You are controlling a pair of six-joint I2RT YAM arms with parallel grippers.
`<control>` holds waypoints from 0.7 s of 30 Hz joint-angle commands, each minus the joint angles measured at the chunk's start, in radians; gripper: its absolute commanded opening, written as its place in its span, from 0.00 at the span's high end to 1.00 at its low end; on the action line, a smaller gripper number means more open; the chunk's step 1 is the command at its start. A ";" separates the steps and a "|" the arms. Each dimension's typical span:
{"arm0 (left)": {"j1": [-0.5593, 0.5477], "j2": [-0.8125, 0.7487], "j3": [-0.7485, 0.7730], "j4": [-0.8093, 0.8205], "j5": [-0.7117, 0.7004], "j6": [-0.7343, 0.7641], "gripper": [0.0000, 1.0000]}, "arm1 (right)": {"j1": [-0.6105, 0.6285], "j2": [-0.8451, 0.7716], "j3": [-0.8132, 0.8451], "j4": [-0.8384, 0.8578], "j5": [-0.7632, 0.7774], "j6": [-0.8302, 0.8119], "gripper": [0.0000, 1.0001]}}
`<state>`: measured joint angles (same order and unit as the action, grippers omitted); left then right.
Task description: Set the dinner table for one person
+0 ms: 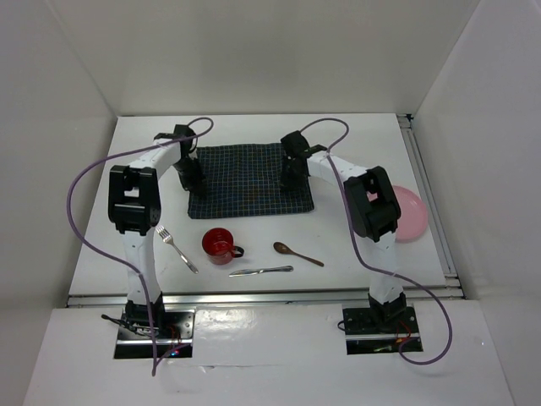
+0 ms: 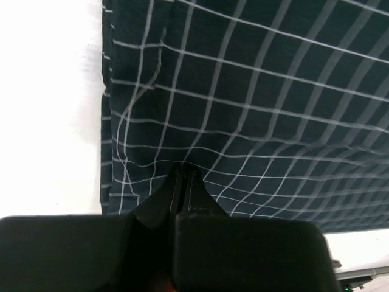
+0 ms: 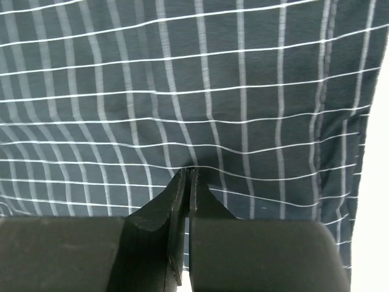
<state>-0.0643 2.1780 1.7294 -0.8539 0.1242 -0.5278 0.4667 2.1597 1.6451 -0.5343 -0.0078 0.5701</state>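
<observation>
Lab — white enclosure (image 1: 270, 59), bolted arms (image 1: 135, 245)

Front of the dinner table (image 1: 254, 127) is blocked by fork (image 1: 176, 248), red cup (image 1: 220, 245), knife (image 1: 260, 271), spoon (image 1: 297, 253) — room is left behind the mat (image 1: 249, 179).

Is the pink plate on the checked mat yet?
No, the pink plate sits on the white table, right of the checked mat, apart from it.

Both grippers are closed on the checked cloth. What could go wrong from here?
The left gripper and the right gripper each pinch only a small fold of the checked mat, so one side may slip out and the mat may skew.
If pulled nearer, the mat could push the red cup or the spoon.
</observation>
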 commanded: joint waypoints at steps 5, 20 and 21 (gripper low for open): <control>-0.005 0.012 -0.059 0.041 -0.021 -0.040 1.00 | -0.025 -0.009 -0.068 0.023 0.020 0.020 1.00; -0.072 -0.084 -0.274 0.124 -0.021 -0.058 1.00 | -0.034 -0.314 -0.502 0.094 0.074 0.139 1.00; -0.083 -0.084 -0.260 0.124 -0.021 -0.067 1.00 | -0.043 -0.314 -0.502 0.094 0.083 0.139 1.00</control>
<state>-0.1165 2.0663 1.4986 -0.7074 0.1337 -0.5838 0.4332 1.8725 1.1713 -0.4065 0.0166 0.6899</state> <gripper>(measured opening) 0.043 0.033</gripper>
